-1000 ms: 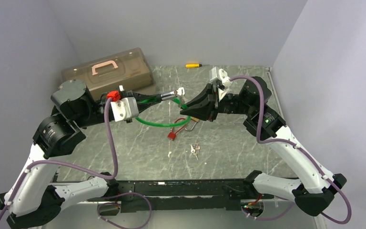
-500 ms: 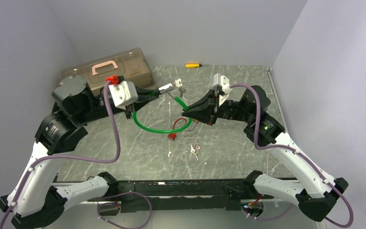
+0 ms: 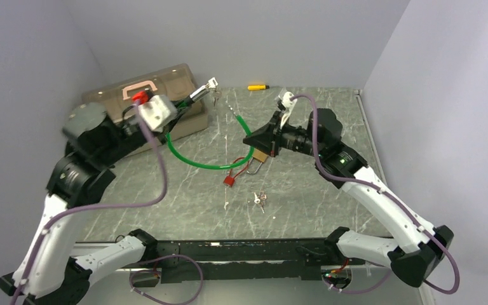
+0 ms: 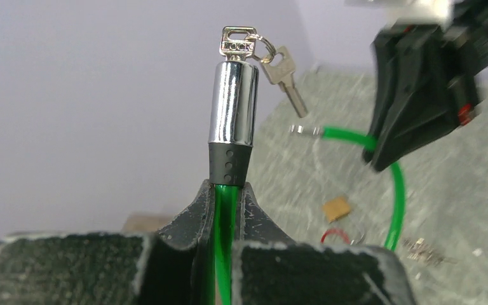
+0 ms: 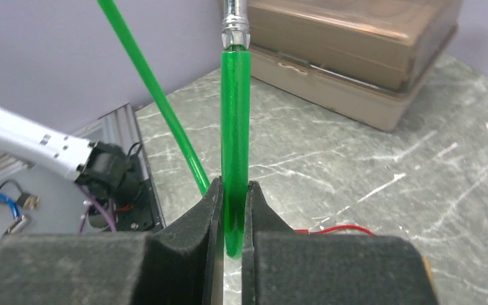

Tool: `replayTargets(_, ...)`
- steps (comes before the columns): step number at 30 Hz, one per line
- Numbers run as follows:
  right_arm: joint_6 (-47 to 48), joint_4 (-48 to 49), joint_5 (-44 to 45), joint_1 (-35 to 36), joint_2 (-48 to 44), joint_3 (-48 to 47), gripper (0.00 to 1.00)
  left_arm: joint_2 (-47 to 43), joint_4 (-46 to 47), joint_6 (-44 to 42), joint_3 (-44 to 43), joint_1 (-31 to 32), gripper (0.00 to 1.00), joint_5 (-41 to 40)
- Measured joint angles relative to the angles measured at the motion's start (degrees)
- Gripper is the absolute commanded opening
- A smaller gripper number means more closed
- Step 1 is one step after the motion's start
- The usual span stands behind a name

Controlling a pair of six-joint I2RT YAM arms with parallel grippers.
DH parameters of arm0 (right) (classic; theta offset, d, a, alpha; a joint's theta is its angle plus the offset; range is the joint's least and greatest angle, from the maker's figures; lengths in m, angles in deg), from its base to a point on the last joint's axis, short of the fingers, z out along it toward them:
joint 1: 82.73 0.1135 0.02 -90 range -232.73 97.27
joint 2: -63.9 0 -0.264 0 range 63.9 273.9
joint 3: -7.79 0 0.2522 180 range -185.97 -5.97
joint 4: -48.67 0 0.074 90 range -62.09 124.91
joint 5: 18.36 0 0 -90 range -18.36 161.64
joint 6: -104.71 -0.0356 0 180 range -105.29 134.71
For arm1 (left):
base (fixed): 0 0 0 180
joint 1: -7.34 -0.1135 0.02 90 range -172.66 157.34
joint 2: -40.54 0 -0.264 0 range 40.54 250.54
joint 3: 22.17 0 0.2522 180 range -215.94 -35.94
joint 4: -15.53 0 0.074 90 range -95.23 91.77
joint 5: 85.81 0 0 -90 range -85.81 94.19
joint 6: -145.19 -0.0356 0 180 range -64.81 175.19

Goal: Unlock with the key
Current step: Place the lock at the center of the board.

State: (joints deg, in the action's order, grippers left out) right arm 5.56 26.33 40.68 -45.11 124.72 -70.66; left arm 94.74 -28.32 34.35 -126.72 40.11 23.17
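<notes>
Green cable [image 4: 397, 203] curves in a loose arc over the worktop [image 3: 324, 190], each end held by one arm. The left fingers [image 4: 204, 203] are clenched on the cable just below its chrome barrel [image 4: 232, 101], which points up and stands free of the other end. A key [image 4: 239, 43] sits in the barrel's top, and a spare key [image 4: 289, 79] hangs from its ring. The right fingers [image 5: 213, 203] are clamped on the other end, below its bare metal pin [image 5: 236, 25].

A brown toolbox [image 3: 111, 95] lies just behind the raised barrel. Under the right arm are a brass padlock [image 4: 335, 208], partly hidden from above, and a red loop [image 3: 234, 168]. Small keys [image 3: 260, 200] lie nearer the bases, and a yellow screwdriver [image 3: 258, 86] lies at the far edge.
</notes>
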Motion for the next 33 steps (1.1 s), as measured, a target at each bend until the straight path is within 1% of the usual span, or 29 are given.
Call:
replayTargets(4, -5.2, 0.9, 5.1, -0.3, 4.9, -0.5, 0.0, 3.0, -1.7, -5.5, 5.8, -5.4, 0.0, -2.4)
replayTargets(6, -8.2, 1.6, 7.7, -0.3, 8.2, -0.1, 0.0, 5.2, -3.1, -9.0, 10.4, -7.9, 0.0, -2.4)
replayTargets(10, -13.1, 1.8, 11.8, -0.3, 16.9, 0.9, 0.0, 8.5, -7.6, -16.6, 18.1, -9.4, 0.0, -2.5)
replayTargets(15, -16.7, 2.2, 12.1, 0.0, 27.0, 0.7, 0.0, 9.4, -10.8, -24.0, 25.4, -9.9, 0.0, -3.5)
replayTargets(16, -17.3, 2.2, 11.8, 0.1, 28.9, 0.3, 0.0, 9.4, -10.8, -24.7, 26.3, -10.3, 0.01, -3.7)
replayTargets(20, -19.5, 3.4, 10.9, 0.6, 35.2, -2.3, 0.0, 10.3, -10.4, -27.3, 29.9, -12.3, 0.11, -5.0)
replayTargets(22, -20.5, 4.2, 10.9, 0.7, 37.7, -3.6, 0.0, 11.4, -9.3, -28.4, 31.7, -12.8, 0.14, -6.1)
replayTargets(28, -23.0, 6.1, 10.9, 2.2, 44.5, -5.6, 0.0, 18.4, -4.6, -30.8, 34.3, -13.2, 0.17, -8.8)
replayTargets(33, -24.5, 6.1, 11.2, 5.9, 48.0, -5.6, 0.0, 24.3, -1.6, -31.0, 34.7, -15.0, 0.18, -11.2)
